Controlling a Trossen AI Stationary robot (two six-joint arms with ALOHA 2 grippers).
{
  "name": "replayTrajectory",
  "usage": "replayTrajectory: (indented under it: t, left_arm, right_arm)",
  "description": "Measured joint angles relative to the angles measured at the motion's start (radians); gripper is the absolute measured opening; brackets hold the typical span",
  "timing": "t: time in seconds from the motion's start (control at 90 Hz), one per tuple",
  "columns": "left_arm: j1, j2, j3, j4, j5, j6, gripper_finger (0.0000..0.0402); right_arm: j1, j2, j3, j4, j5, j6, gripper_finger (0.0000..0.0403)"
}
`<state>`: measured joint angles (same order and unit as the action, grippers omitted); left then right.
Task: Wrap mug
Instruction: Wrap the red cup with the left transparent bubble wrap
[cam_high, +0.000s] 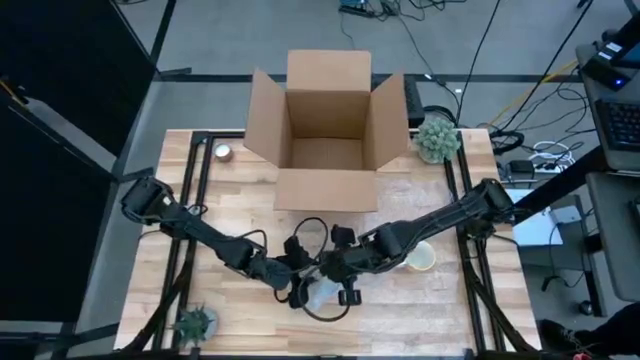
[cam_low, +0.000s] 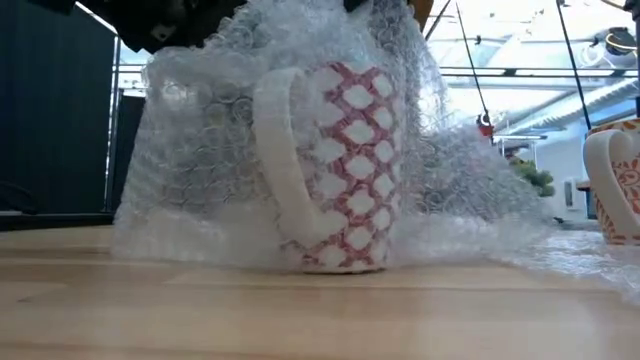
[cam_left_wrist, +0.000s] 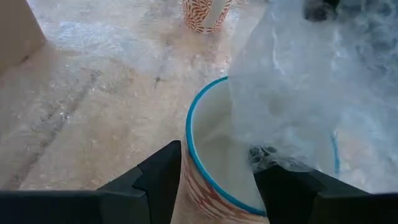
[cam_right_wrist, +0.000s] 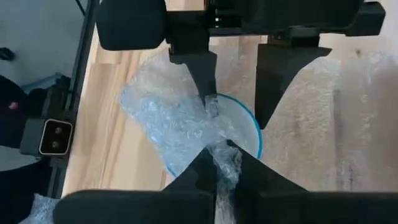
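Centrally, low in the high view, the two grippers meet over the mug (cam_high: 322, 293), which stands upright on the wooden table (cam_high: 440, 310) just below the middle of the frame. The left gripper (cam_left_wrist: 214, 177) is spread wide: one finger (cam_left_wrist: 158, 180) lies outside the mug's wall, the other inside the blue-rimmed mouth, so the rim sits between them. Whether either finger presses the wall cannot be told. The right gripper (cam_right_wrist: 224, 163) is pinched closed on a fold of the bubble wrap (cam_right_wrist: 168, 121), directly above the mug's mouth; the wrap hangs from it into and across the opening.

In the low view, the mug (cam_low: 345, 165), red and white patterned with its pale handle turned to the left of the frame, fills the centre, and the bubble wrap (cam_low: 200, 150) rises behind and over it, spreading along the table to both sides. Both grippers sit at the top edge of that frame, mostly out of sight.

A second mug (cam_high: 421, 257) stands right of centre in the high view, near the right arm. An open cardboard box (cam_high: 325, 135) occupies the upper middle of the table. Small plants sit at the upper right (cam_high: 436, 138) and lower left (cam_high: 195, 322).
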<state>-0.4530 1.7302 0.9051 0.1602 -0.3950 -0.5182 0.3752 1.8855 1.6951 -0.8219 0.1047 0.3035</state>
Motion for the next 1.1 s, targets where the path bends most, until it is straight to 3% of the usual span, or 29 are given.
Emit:
replayTrajectory:
  t: [0.267,0.5,0.833,0.978,1.1]
  left_arm:
    - [0.0,-0.003,-0.001,0.002,0.014,0.0,0.018]
    - [0.0,-0.003,-0.001,0.005,0.017,0.003,0.018]
    - [0.0,-0.003,-0.001,0.012,0.019,0.007,0.018]
    - [0.0,-0.003,-0.001,0.012,0.021,0.007,0.018]
    - [0.0,-0.003,-0.001,0.016,0.022,0.007,0.018]
  right_arm:
    - [0.0,0.078,0.0,-0.003,-0.006,-0.01,0.0116]
    - [-0.003,-0.026,0.025,-0.08,-0.006,-0.038,0.0203]
    - [0.043,-0.106,0.027,-0.183,-0.047,0.03,0.0209]
    - [0.107,-0.076,0.027,-0.129,-0.047,0.028,0.0206]
    - [0.141,-0.003,0.027,-0.064,0.033,-0.051,0.0206]
